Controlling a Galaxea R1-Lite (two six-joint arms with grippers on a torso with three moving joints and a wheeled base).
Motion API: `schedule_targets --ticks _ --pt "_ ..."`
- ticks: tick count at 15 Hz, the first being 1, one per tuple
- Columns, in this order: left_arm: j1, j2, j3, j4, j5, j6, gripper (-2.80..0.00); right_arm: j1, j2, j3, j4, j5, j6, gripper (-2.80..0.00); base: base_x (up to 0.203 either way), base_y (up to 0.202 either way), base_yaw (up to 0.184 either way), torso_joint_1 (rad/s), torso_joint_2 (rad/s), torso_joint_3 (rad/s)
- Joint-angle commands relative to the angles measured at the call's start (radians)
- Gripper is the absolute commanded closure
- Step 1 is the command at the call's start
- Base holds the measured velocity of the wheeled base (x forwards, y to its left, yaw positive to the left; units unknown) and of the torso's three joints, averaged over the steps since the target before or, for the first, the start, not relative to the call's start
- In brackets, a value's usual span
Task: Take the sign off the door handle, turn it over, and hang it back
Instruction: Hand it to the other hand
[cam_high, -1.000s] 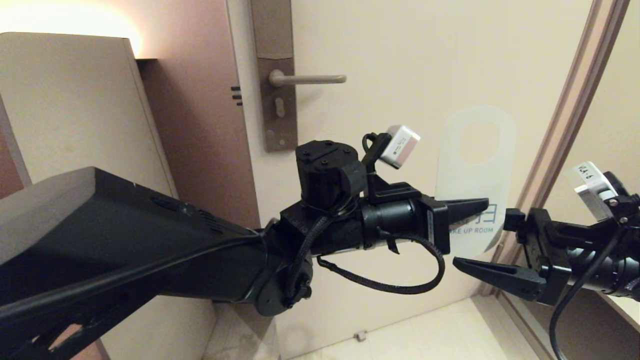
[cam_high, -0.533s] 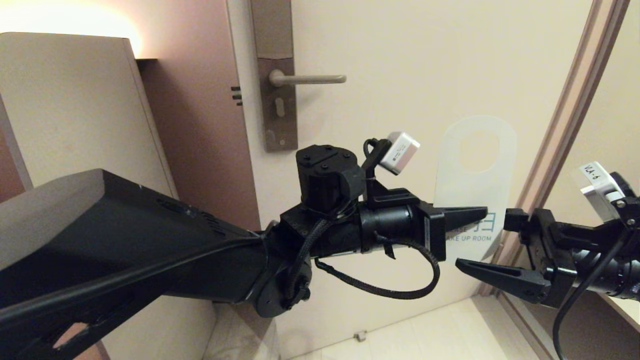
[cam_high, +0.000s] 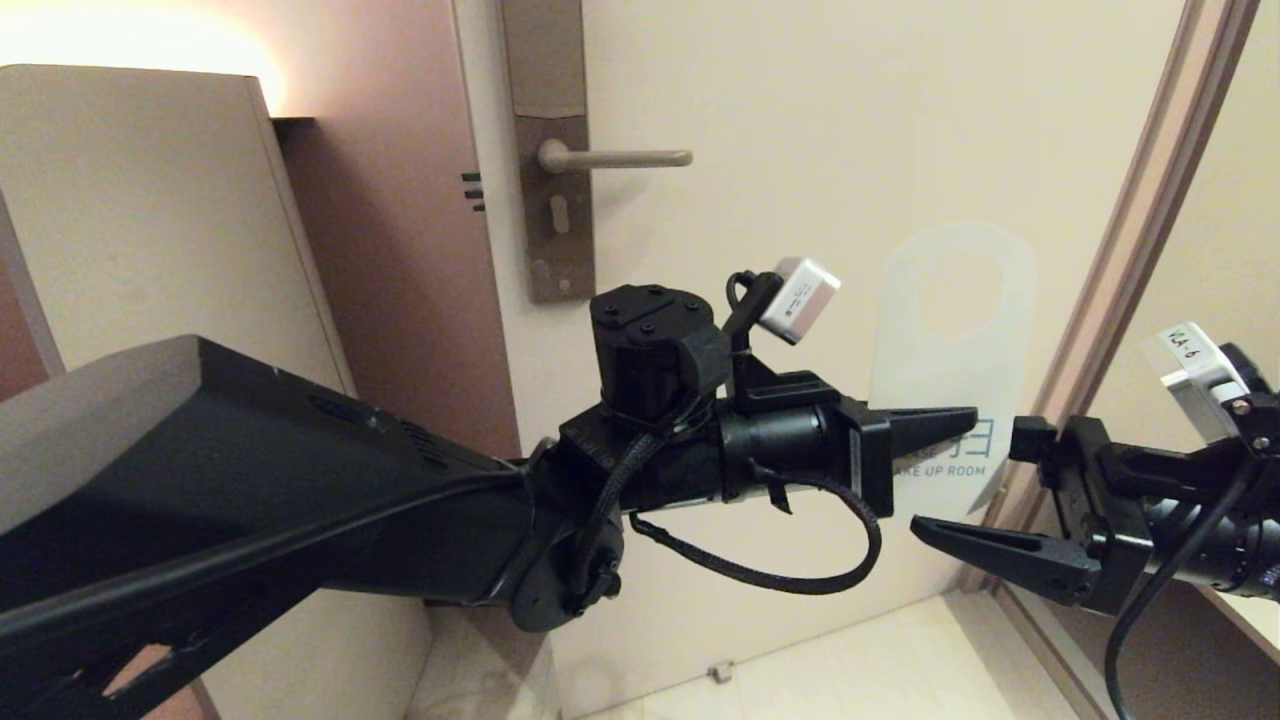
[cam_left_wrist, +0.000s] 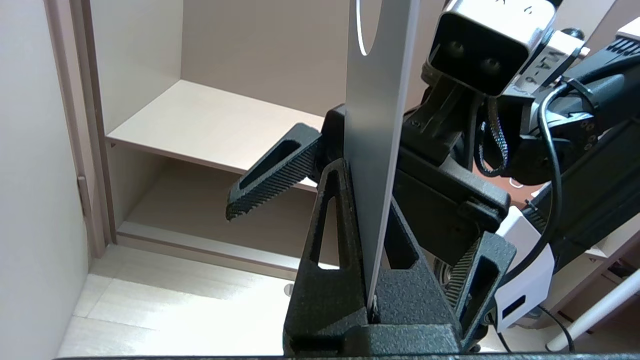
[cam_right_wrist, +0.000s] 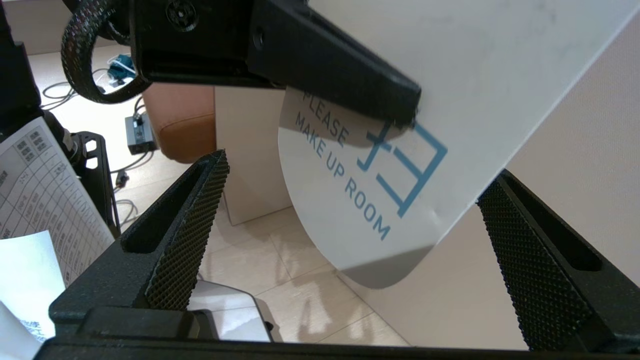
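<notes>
In the head view we see the left gripper (cam_high: 935, 428) clamped on the sign (cam_high: 952, 340), white face out, held upright below and right of the door handle (cam_high: 612, 157) — off it. Left wrist: sign (cam_left_wrist: 376, 150) edge-on between closed fingers (cam_left_wrist: 332, 225). Right wrist: right gripper (cam_right_wrist: 345, 240) spread wide around the sign's (cam_right_wrist: 400, 200) lower end — not touching.

Door handle (cam_high: 612, 158) bare, unobstructed.

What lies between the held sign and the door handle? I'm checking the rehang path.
Only bare door separates sign, pinched by the left gripper, from door handle, in the head view.
</notes>
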Motion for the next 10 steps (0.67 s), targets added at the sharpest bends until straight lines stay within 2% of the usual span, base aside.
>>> schedule_targets --ticks 1,10 --pt "0.000 -0.005 -0.005 -0.005 -0.004 -0.002 0.00 0.001 0.000 -0.004 -0.005 0.005 -0.001 -2.80 0.000 0.000 0.000 0.000 0.00 0.000" --pt "0.000 0.001 -0.008 -0.055 -0.039 0.036 0.00 0.001 -0.003 -0.008 -0.005 0.005 -0.001 -2.80 0.000 0.000 0.000 0.000 0.00 0.000"
